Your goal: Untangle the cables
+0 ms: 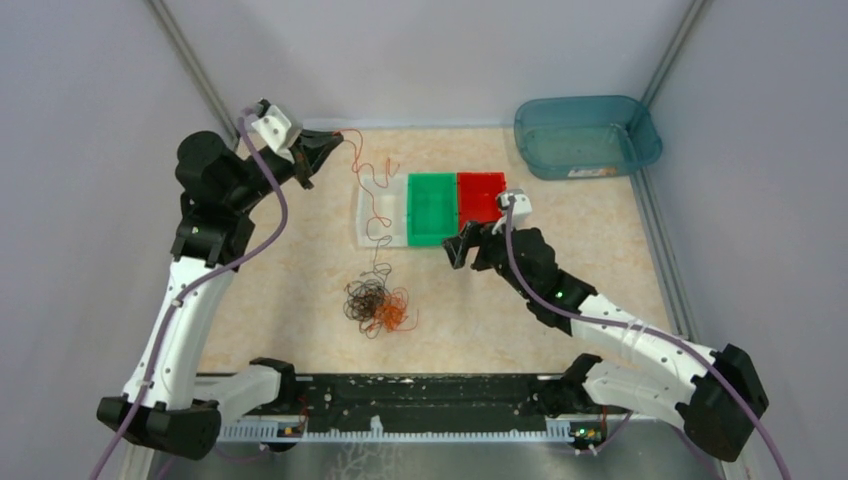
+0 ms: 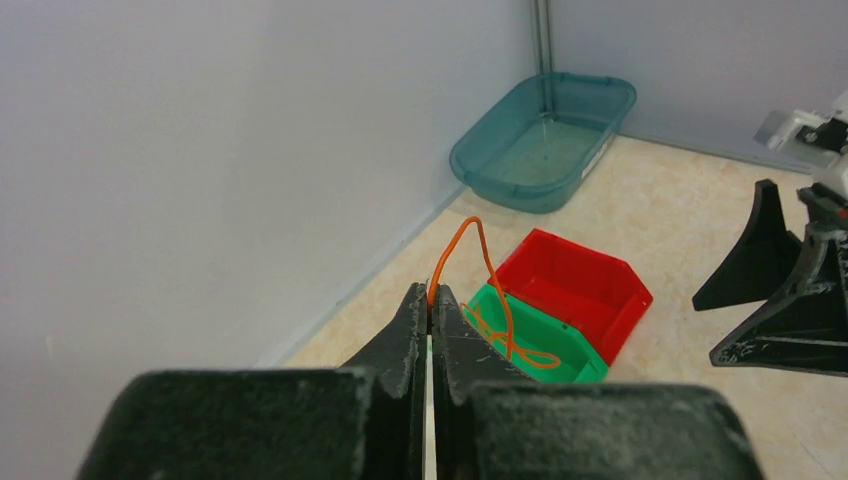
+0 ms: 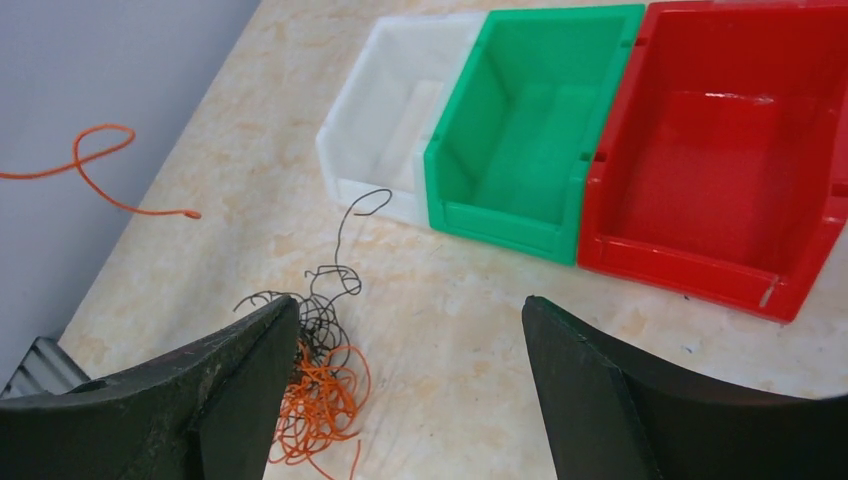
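Several hair-thin cables (image 1: pixel 375 305) lie in a loose knot on the worktop (image 1: pixel 600 270), in front of a row of three bins. Dark brown-black loops make up its far and left part, and orange-red curls bunch at its near right side. One dark strand (image 3: pixel 340 240) wanders out of the knot toward the white bin (image 1: pixel 372 205) and ends in a small hook near that bin's front wall. An orange cable (image 1: pixel 358 165) hangs apart from the knot. It is pinched between the clenched tips of the left gripper (image 2: pixel 432 295), which is raised by the back-left wall, and it arches up from the tips before falling in wavy loops. The right gripper (image 3: pixel 408 305) is spread wide and holds nothing. It hovers over the worktop between the knot and the green bin (image 1: pixel 432 208). A red bin (image 1: pixel 480 195) adjoins the green one. A teal tub (image 1: pixel 585 135) sits in the far right corner.
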`<state>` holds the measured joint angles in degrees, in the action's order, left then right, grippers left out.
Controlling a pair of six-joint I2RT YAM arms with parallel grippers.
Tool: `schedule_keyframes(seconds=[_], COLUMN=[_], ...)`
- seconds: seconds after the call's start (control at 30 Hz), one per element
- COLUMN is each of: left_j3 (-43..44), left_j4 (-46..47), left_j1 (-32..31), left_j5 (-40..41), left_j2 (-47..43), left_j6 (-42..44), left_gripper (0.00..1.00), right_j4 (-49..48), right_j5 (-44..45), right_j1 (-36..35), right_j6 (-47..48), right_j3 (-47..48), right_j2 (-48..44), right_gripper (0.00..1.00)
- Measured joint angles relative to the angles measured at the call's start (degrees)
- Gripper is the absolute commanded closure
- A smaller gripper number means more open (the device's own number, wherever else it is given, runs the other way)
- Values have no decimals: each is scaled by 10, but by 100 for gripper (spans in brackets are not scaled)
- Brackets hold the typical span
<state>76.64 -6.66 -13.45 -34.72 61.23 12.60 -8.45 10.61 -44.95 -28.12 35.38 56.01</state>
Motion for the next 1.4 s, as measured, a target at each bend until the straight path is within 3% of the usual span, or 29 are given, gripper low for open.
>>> schedule_keyframes(seconds=[0.63, 1.4], left_j3=[-25, -12], left_j4=[59, 80], left_j1=[-1, -1], left_j5=[-8, 40], left_j2=[172, 250], left_j6=[-5, 55], left_gripper=[100, 100], right_j4=[43, 50], right_j5=[61, 73], right_j1=[9, 13], right_j6=[-15, -15], right_j3=[19, 19], right_j2=[-8, -8], right_gripper=[18, 19])
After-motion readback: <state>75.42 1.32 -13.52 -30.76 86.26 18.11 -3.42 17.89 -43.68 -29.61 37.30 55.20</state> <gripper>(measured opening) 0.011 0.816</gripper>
